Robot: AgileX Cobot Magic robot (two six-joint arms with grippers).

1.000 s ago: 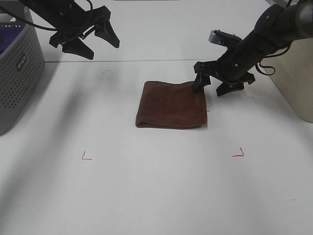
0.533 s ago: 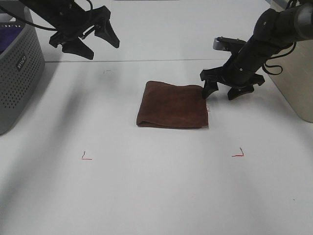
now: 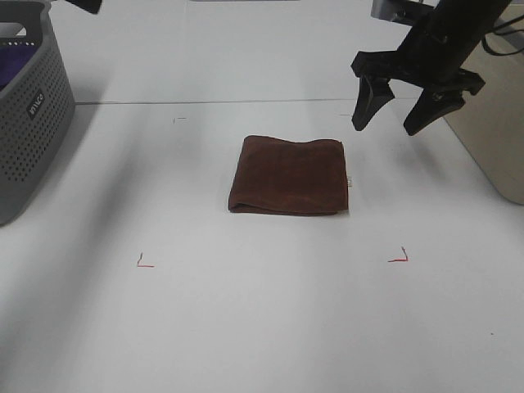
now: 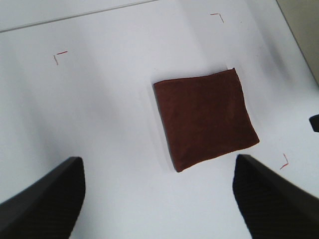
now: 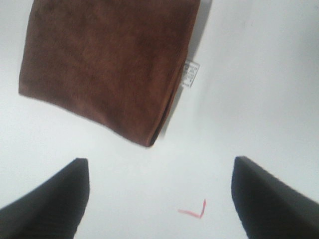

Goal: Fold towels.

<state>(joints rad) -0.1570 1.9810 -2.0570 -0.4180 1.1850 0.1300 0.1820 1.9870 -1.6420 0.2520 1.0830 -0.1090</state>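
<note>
The dark reddish-brown towel lies folded flat in the middle of the white table, with its small white tag at the right edge. It also shows in the left wrist view and the right wrist view, the tag only in the latter. My right gripper hangs open and empty in the air, behind and to the right of the towel. My left gripper is open and empty, high above the table; in the high view only a tip of its arm shows at the top left edge.
A grey perforated basket with purple cloth inside stands at the far left. A beige container stands at the right edge. Small red corner marks lie on the table in front of the towel.
My right gripper has let go of the towel's right back corner, lifted and moved back to the right. My left arm has risen almost out of the high view. The towel lies still.
</note>
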